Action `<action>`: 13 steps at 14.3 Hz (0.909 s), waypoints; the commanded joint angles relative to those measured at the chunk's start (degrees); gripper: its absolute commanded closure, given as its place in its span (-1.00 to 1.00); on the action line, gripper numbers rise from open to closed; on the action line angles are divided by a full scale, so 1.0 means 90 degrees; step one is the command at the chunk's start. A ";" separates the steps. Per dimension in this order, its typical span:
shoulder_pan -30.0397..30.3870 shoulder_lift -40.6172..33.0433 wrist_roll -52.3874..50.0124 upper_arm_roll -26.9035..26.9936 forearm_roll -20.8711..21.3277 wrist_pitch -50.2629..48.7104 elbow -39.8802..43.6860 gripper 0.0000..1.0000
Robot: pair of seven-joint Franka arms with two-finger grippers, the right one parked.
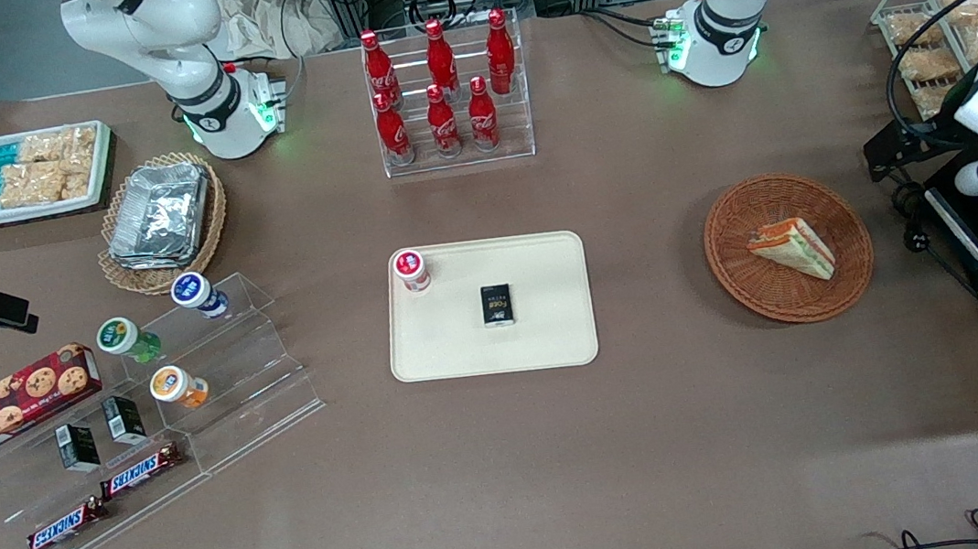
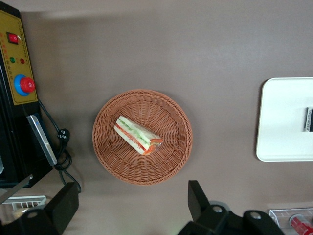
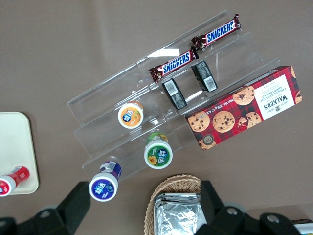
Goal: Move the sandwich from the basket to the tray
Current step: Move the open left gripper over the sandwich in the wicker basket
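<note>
Sandwich (image 2: 137, 135) lying in the basket (image 2: 171, 110), untouched. Gripper (image 2: 132, 208) hovering high above, fingers (image 2: 198, 195) spread wide, holding nothing. Tray (image 1: 552, 341) well apart, toward the table's middle.

1. You see the sandwich (image 1: 792, 248) (image 2: 137, 135): a triangular white-bread wedge with orange and green filling, lying on its side in the basket.
2. Basket (image 1: 849, 279) (image 2: 171, 112): round, reddish-brown wicker, toward the working arm's end.
3. Tray (image 1: 552, 341) (image 2: 279, 122): cream rectangle, mid-table.
4. Gripper (image 2: 133, 208) is spread wide, high above the basket.

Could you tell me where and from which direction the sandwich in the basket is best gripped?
Probably from straight above: the sandwich lies flat in the shallow basket, so close on the wedge's two long sides, mid-length. The open end effector hangs high above it.
</note>
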 commanded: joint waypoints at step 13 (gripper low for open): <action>-0.0058 0.0512 -0.6182 -0.0040 -0.0129 0.0300 -0.0329 -0.97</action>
